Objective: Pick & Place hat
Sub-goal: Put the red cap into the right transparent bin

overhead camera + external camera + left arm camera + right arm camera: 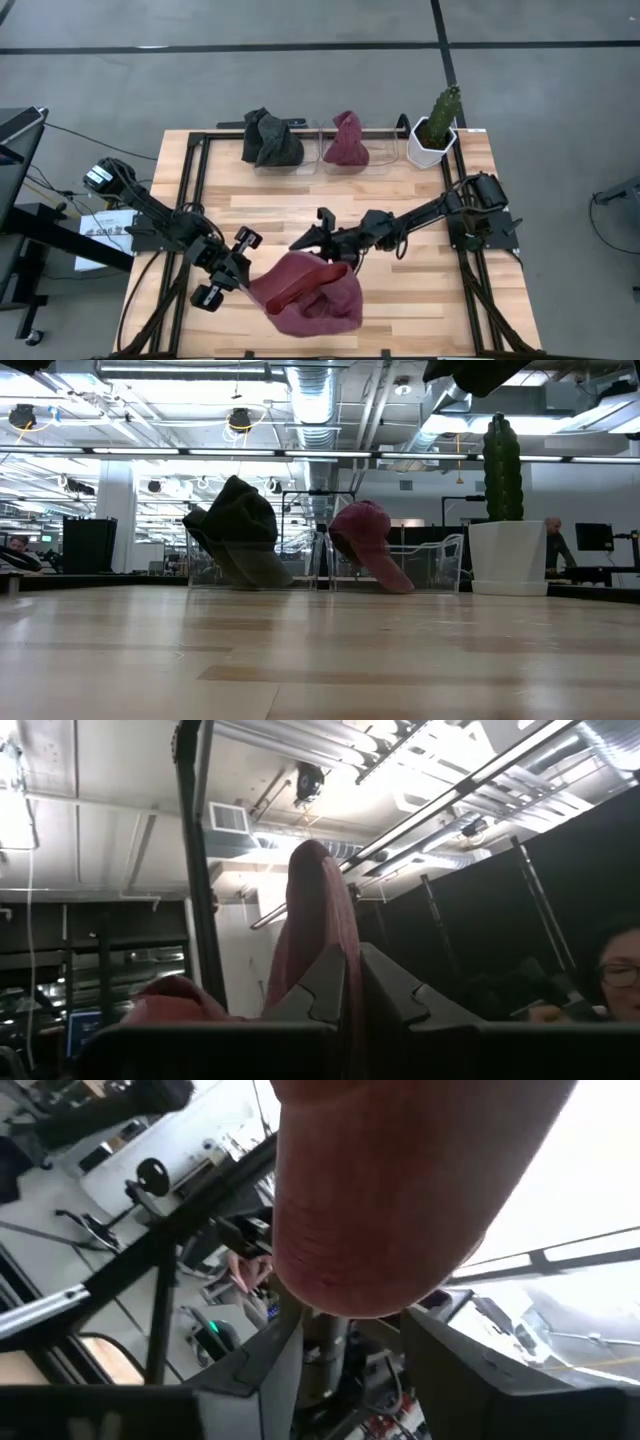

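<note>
From above I've got both arms reaching in toward the table's near middle, meeting over a maroon hat (310,295). My left arm comes in low from the left edge, elbow bent, its wrist angled toward the hat; the left gripper (243,277) sits at the hat's left side, and in its wrist view the fingers (330,982) are pressed together on a fold of the maroon fabric. My right arm stretches almost flat from the right edge, forearm running leftward, with the right gripper (335,262) at the hat's top edge. In its wrist view the fingers (270,1365) stand apart with the hat's brim in front of them; they don't grip it yet. At the far edge, clear bins hold a dark hat (270,140) and another maroon hat (346,142), beside a potted cactus (437,125).
</note>
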Robot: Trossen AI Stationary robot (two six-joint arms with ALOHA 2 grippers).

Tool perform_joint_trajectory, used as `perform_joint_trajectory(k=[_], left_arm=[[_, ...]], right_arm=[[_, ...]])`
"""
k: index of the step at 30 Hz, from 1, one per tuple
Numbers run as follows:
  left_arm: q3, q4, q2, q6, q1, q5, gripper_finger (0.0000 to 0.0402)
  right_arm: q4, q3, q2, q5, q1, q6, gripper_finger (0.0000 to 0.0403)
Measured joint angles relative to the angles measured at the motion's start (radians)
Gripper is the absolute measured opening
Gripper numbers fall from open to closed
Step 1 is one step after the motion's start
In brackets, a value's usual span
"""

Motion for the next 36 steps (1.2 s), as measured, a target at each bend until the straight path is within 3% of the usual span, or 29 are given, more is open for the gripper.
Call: perform_joint_trajectory(k=[10,36], left_arm=[[0.0,-0.002,0.0,-0.008,0.0,0.029,0.0018],[-0.016,-0.033,-0.001,-0.041,0.069,-0.048,0.0018]], right_arm=[[0.0,0.0,0.0,0.006,0.064,-0.047,0.0114],[-0.022,0.0,-0.001,-0.011,0.126,-0.042,0.0113]])
